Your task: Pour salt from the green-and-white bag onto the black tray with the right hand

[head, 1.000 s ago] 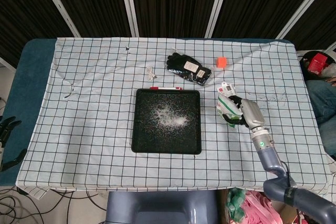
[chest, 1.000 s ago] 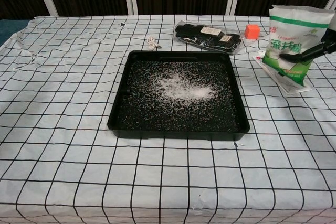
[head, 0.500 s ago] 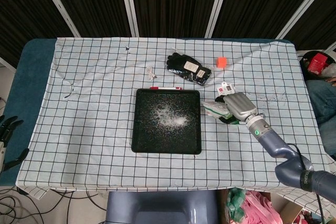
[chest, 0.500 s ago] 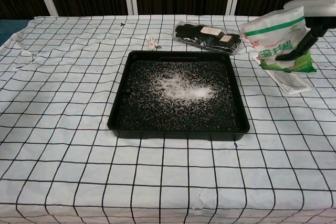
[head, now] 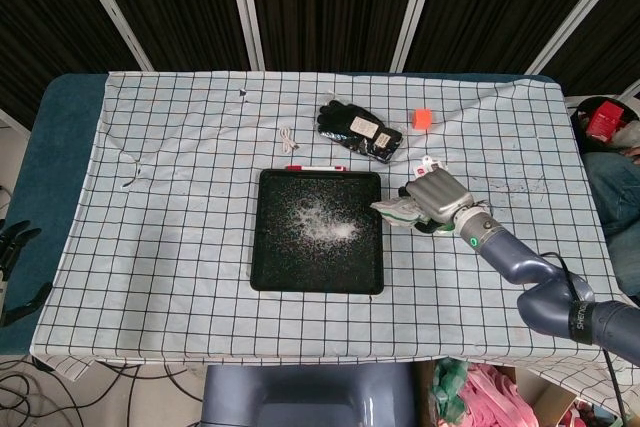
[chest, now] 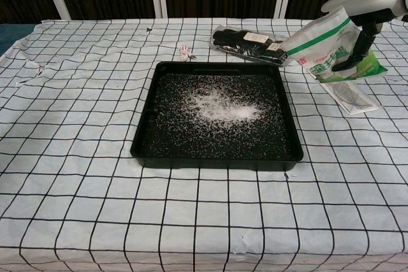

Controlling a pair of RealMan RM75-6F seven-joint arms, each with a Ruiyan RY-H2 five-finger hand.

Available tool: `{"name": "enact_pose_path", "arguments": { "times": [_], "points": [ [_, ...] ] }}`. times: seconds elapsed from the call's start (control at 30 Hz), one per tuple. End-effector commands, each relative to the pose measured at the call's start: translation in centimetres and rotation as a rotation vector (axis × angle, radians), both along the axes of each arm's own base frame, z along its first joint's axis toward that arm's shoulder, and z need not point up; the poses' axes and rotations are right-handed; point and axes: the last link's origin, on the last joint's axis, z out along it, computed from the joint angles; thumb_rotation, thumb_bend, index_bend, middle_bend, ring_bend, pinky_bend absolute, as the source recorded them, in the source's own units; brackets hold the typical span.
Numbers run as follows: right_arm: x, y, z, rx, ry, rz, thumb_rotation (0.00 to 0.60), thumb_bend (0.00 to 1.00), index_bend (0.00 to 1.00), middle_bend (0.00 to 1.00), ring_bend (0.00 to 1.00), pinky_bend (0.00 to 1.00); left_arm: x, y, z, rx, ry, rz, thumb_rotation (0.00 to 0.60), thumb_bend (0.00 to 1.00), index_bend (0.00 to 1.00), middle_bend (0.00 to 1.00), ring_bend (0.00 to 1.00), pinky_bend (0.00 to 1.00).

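The black tray [head: 266, 247] [chest: 143, 148] lies at the table's middle with white salt scattered over its floor. My right hand [head: 438, 196] [chest: 368, 1] grips the green-and-white salt bag [chest: 325, 49] [head: 396, 211] above the table, just right of the tray. The bag is tipped over sideways, its top end pointing left toward the tray's far right corner. No salt is visibly falling. My left hand [head: 14, 247] hangs beyond the table's left edge, holding nothing, fingers apart.
A pair of black gloves in a clear wrapper [head: 359, 131] [chest: 250, 42] lies behind the tray. An orange cube [head: 422, 118] sits to their right. A flat white packet [chest: 349, 95] lies under the bag. A small white cord [head: 289, 135] rests behind the tray's left.
My right hand has swung the bag from upright to tipped sideways and carried it left toward the tray. The orange cube is now hidden behind the bag in the chest view.
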Motion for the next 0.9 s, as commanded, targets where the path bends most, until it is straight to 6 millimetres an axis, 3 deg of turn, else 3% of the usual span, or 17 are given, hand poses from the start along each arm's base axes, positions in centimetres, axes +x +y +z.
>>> {"name": "enact_pose_path", "arguments": {
  "times": [0.03,0.33,0.9],
  "points": [
    [0.5,0.2,-0.4,0.02,0.062,0.035,0.6,0.4,0.52,0.43,0.52,0.51,0.0,0.0,0.0,0.001,-0.001,0.001,0.6,0.26,0.19,0.13,0.0,0.06],
    [1.5,-0.1,-1.3,0.005,0.247,0.134,0.6,0.4,0.52,0.43,0.52,0.52,0.0,-0.1,0.1,0.002,-0.004,0.001,0.6,0.26,0.19,0.13,0.0,0.06],
    [4.6,0.7,-2.3,-0.016,0.397,0.206,0.6,0.4,0.52,0.43,0.52,0.52,0.0,-0.2,0.3,0.009,-0.009,0.0,0.6,0.26,0.19,0.13,0.0,0.06]
  ]
}}
